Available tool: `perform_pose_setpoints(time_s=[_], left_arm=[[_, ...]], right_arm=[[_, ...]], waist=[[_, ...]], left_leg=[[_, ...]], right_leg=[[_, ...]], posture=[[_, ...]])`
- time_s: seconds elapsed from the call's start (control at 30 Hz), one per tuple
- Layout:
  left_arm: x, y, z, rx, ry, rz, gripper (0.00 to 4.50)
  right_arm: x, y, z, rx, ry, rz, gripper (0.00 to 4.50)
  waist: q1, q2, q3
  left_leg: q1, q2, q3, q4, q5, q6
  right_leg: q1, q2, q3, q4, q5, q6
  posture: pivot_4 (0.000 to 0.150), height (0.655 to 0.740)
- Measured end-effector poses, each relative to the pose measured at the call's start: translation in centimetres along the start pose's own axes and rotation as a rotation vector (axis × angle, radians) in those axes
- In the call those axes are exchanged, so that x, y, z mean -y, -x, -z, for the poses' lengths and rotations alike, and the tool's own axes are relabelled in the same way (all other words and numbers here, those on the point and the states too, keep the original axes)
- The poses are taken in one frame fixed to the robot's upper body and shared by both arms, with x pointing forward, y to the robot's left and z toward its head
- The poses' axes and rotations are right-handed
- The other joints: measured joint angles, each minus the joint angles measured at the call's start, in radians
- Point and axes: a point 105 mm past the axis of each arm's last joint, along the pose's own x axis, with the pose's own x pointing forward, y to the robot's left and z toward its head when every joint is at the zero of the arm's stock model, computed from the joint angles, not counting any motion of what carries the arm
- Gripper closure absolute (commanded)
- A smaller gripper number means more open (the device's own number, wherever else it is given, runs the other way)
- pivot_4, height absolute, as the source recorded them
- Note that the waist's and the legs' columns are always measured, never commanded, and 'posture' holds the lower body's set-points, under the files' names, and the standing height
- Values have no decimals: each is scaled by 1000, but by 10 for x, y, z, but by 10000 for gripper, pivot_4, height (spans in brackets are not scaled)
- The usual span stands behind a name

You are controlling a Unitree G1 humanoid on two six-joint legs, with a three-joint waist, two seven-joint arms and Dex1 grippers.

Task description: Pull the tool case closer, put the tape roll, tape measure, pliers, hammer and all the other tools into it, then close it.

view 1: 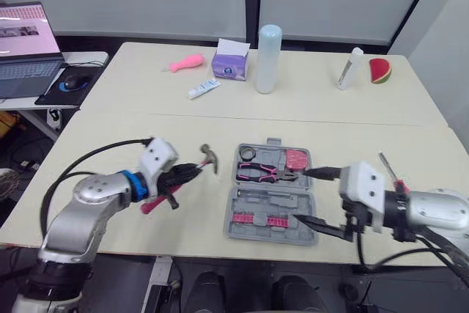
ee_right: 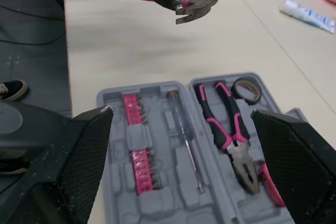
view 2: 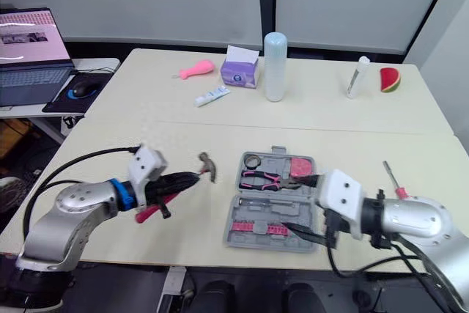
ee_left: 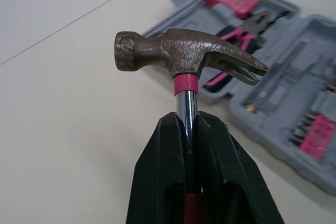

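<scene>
The grey tool case lies open near the table's front edge. In it are a tape roll, pink-handled pliers, a pink tape measure and a row of pink bits. My left gripper is shut on the hammer, gripping its shaft just below the head. It holds the hammer above the table, left of the case, head toward the case. My right gripper is open at the case's right edge. A red-handled screwdriver lies on the table right of the case.
Across the far half of the table stand a pink toy, a toothpaste tube, a purple tissue box, a tall white bottle, a white stick and a watermelon slice. A laptop sits on a side desk at the left.
</scene>
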Motion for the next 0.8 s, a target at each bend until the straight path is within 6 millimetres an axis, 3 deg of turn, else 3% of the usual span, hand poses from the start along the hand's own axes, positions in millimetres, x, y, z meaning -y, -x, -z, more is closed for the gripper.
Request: perform_pose_setpoints(time_s=[0.23, 0.4, 0.6, 0.8], left_arm=[[35, -23, -18, -58, -174, 274, 44293], [56, -54, -27, -69, -236, 379, 44293], [80, -83, -30, -115, -262, 464, 44293], [87, -119, -34, -157, -311, 445, 44293]], right_arm=[[-9, 27, 16, -101, -41, -41, 0], [-14, 34, 26, -157, -52, -63, 0], [-11, 36, 25, -158, -46, -46, 0], [-10, 36, 25, -161, -45, -43, 0]], waist=[[-2, 0, 0], [2, 0, 0], [3, 0, 0], [5, 0, 0]], left_leg=[[1, -3, -1, -1, 0, 0], [1, -3, -3, 0, 0, 1], [1, -4, -6, 0, 0, 1], [0, -5, -7, 0, 1, 2]], right_leg=[[1, 6, 1, -1, 0, 0], [5, 6, 2, -4, 0, 0], [8, 7, 2, -7, 0, 0], [10, 8, 3, -8, 0, 0]], posture=[[1500, 7075], [1500, 7075], [1500, 7075], [1500, 7075]])
